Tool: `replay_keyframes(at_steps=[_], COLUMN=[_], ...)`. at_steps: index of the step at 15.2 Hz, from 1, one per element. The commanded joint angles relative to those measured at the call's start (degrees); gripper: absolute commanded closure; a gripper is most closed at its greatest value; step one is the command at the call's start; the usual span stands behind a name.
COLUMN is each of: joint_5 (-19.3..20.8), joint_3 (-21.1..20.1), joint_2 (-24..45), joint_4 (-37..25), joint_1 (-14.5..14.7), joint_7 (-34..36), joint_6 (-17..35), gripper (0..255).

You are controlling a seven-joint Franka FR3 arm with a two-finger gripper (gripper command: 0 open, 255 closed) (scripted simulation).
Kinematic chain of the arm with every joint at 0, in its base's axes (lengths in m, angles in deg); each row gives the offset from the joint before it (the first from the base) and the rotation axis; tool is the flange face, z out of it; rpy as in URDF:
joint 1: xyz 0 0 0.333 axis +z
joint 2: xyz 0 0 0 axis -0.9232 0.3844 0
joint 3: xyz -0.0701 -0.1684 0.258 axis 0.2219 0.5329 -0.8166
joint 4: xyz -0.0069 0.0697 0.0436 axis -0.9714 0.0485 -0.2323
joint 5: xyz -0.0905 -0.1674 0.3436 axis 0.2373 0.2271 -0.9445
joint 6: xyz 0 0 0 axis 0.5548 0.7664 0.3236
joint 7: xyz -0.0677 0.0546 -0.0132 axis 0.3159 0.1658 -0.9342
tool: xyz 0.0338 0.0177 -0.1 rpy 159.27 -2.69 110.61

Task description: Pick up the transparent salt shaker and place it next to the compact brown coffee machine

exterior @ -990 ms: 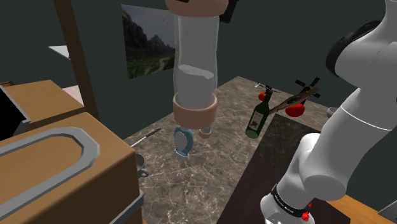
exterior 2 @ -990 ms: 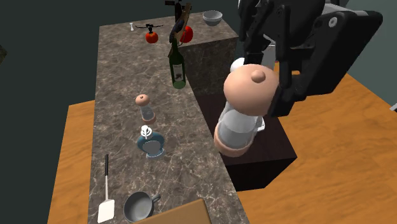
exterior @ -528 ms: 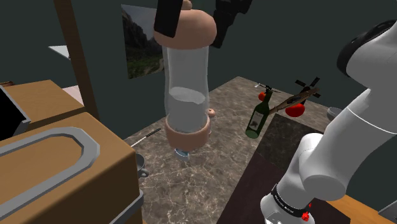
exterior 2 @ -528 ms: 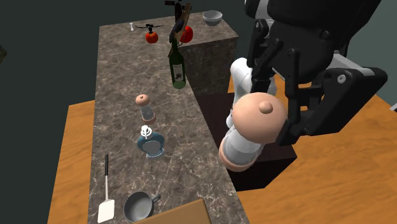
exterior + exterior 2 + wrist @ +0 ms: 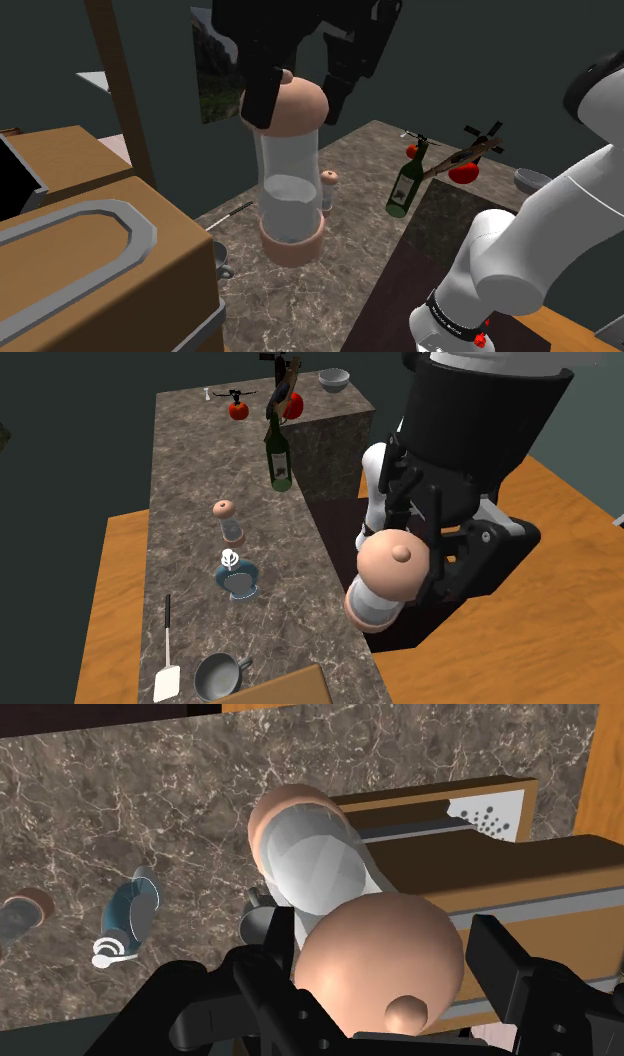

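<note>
Marbled surface (image 5: 325,295) underneath. Reaches steeply down, gripper (image 5: 296,98) clenched on the cap of the clear salt shaker (image 5: 290,195); has sunk lower than a moment ago.

Soft, even light fills the room. The marble counter (image 5: 190,462) is lit flatly from end to end, its veining plain to see. The salt shaker (image 5: 290,190) carries pale reflections on its clear body, its cap paler on top. The wall (image 5: 450,60) is dim; the gripper (image 5: 298,95) reads as flat black.
</note>
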Motion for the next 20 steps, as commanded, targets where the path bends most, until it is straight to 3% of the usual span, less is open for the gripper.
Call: replay_keyframes(at_steps=[1, 20], joint_5=[-0.87, -5.16], joint_3=[0.77, 2.66], joint_2=[-1.67, -10.6], joint_4=[3.4, 26.3], joint_1=[0.11, 1.98], joint_7=[-0.95, -5.52], joint_6=[1.9, 16.35], gripper=[255, 255])
